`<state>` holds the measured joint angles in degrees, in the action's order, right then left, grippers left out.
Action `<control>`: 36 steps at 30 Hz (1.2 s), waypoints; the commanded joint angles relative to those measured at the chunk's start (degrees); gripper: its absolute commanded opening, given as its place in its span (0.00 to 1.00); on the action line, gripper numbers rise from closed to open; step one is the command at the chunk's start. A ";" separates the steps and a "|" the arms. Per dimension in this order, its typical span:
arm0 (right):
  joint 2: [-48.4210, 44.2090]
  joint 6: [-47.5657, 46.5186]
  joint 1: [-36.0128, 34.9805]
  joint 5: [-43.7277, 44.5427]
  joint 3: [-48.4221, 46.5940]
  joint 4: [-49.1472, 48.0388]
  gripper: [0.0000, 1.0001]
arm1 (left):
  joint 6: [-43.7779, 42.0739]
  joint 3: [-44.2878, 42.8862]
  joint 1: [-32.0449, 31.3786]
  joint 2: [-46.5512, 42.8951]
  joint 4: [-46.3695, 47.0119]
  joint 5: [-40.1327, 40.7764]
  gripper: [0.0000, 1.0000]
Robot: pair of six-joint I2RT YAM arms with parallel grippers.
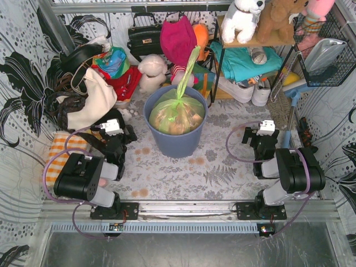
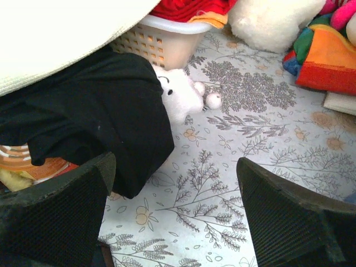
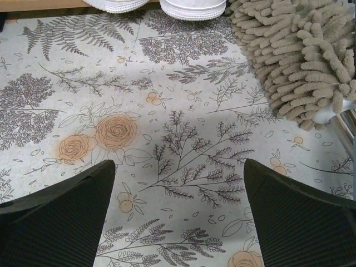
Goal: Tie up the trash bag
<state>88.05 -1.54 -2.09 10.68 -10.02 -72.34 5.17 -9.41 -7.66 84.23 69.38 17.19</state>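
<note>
The trash bag (image 1: 178,114) has its lower part hidden behind the wall of the blue-grey bin (image 1: 172,146); whether its neck is knotted is too small to tell. A black cloth (image 2: 94,111) covers part of a white plush toy (image 2: 179,97); the right wrist view's top edge cuts off white shoes (image 3: 192,6)

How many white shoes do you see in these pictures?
2: the left shoe and the right shoe stand side by side under the shelf, back right. Others may hide in the clutter.

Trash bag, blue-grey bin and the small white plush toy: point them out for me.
trash bag (image 1: 178,115), top view, bulging green body.
blue-grey bin (image 1: 177,146), top view, front wall.
small white plush toy (image 2: 181,99), left wrist view, fluffy middle.
</note>
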 commanded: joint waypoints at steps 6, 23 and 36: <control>0.19 -0.29 0.32 1.46 -0.84 -3.31 0.97 | -0.04 -2.05 1.86 0.12 1.63 -2.50 0.98; 0.19 -0.30 0.32 1.45 -0.88 -3.25 0.97 | -0.08 -1.93 1.86 0.07 1.70 -2.77 0.98; 0.19 -0.31 0.33 1.44 -0.83 -3.15 0.97 | -0.16 -2.01 1.84 0.13 1.76 -2.65 0.98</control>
<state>88.07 -1.56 -2.09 11.55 -10.07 -72.73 5.30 -10.61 -6.26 84.25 69.17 14.48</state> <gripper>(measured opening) 0.971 0.977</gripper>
